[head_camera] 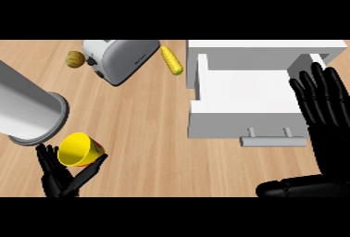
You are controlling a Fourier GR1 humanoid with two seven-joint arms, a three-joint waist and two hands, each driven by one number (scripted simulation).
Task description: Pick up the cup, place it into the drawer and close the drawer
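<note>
Cup: the yellow cup [77, 148] with a red side is at the lower left of the tabletop [150, 120], well apart from the drawer; its wide mouth faces up and is tipped a little towards the left.
Left hand: the left hand [58, 178] shows at the lower left edge, right against the cup.
Left fingers: the fingers [46, 157] lie along the cup's left side and the thumb [91, 169] crosses under its lower right, but the hand is still open, not yet gripping the cup.
Right hand: the right hand [321, 104] is at the right edge, over the right side of the drawer.
Right fingers: straight and spread, pointing towards the far side of the tabletop, grasping nothing.
Drawer: the white drawer [236, 92] stands pulled open at the upper right; nothing lies inside.
Handle: a grey bar handle [273, 141] runs along the drawer's near front, just left of the right hand.
Grey cylinder: a large grey cylinder [27, 109] slants in from the left edge, its rimmed end just above the cup.
Toaster: a silver toaster [123, 58] sits at the far side, left of the drawer.
Corn: a corn cob [171, 60] lies between the toaster and the drawer.
Brown thing: a small round brown thing [75, 59] rests just left of the toaster; what it is I cannot tell.
</note>
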